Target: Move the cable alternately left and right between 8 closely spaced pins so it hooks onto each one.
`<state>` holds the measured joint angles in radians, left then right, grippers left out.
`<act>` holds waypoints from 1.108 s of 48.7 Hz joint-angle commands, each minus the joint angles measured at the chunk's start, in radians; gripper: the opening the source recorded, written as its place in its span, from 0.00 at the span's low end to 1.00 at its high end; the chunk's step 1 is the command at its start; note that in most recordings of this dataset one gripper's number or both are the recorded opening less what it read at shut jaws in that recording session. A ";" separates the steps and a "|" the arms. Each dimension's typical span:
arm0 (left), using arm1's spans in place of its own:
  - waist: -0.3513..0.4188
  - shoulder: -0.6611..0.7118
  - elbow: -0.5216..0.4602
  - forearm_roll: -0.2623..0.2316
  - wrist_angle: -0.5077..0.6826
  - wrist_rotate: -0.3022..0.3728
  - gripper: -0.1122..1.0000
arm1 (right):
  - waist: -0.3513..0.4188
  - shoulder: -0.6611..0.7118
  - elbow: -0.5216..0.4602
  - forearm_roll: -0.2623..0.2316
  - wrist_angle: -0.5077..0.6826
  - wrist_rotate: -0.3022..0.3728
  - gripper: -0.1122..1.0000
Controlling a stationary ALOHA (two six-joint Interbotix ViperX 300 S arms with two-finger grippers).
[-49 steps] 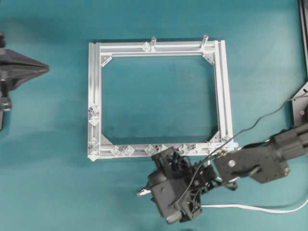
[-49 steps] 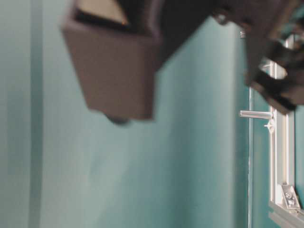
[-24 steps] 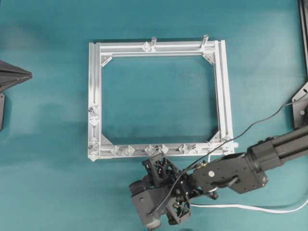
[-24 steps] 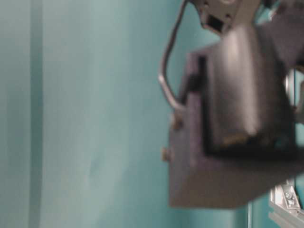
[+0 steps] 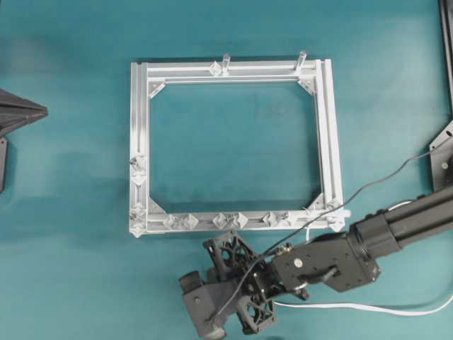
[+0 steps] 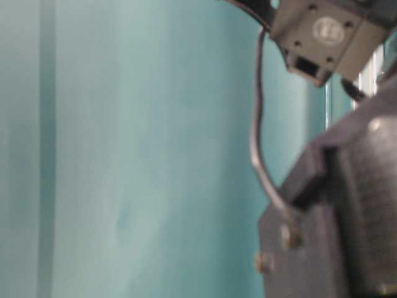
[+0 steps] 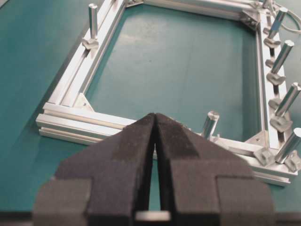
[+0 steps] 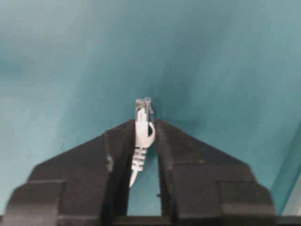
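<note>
In the right wrist view, the right hand (image 8: 143, 129) pinches the plug end of the white cable (image 8: 141, 136) between nearly closed fingers, clear plug poking out above the teal worktop (image 8: 70, 56). Overhead, the cable trails to the lower right edge. The left hand (image 7: 154, 123) is closed and empty, facing the frame (image 7: 84, 125) and its pins (image 7: 282, 56).
</note>
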<state>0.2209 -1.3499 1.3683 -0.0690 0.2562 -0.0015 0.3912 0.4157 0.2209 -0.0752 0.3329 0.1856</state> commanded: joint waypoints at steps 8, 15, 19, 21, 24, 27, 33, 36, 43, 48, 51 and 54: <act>-0.002 -0.011 -0.003 0.003 -0.009 -0.003 0.11 | -0.008 -0.018 -0.028 -0.003 0.077 -0.003 0.23; -0.002 -0.014 0.003 0.003 -0.014 -0.003 0.11 | -0.008 -0.038 -0.032 -0.009 0.087 -0.002 0.23; -0.003 -0.014 0.003 0.003 -0.014 -0.003 0.11 | -0.008 -0.057 -0.025 -0.014 0.092 0.002 0.23; -0.002 -0.014 0.003 0.002 -0.014 -0.003 0.11 | -0.008 -0.067 -0.017 -0.014 0.100 0.006 0.23; -0.002 -0.014 0.003 0.003 -0.014 -0.003 0.11 | -0.005 -0.086 -0.005 -0.014 0.121 0.025 0.23; -0.002 -0.014 0.003 0.003 -0.014 -0.003 0.11 | -0.003 -0.115 0.023 -0.017 0.141 0.063 0.23; -0.002 -0.014 0.003 0.003 -0.014 -0.003 0.11 | 0.006 -0.179 0.084 -0.020 0.147 0.140 0.23; -0.002 -0.014 0.003 0.003 -0.014 -0.003 0.11 | 0.012 -0.213 0.112 -0.032 0.152 0.172 0.23; -0.002 -0.014 0.003 0.003 -0.014 -0.003 0.11 | 0.032 -0.282 0.155 -0.063 0.175 0.250 0.23; -0.002 -0.014 0.003 0.003 -0.014 -0.003 0.11 | 0.048 -0.321 0.179 -0.071 0.219 0.330 0.23; -0.002 -0.014 0.003 0.003 -0.014 -0.003 0.11 | 0.055 -0.337 0.190 -0.080 0.242 0.379 0.23; -0.002 -0.014 0.003 0.003 -0.014 -0.003 0.11 | 0.064 -0.351 0.199 -0.091 0.262 0.426 0.23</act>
<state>0.2209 -1.3714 1.3821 -0.0690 0.2516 -0.0015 0.4418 0.1135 0.4203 -0.1519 0.5768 0.5783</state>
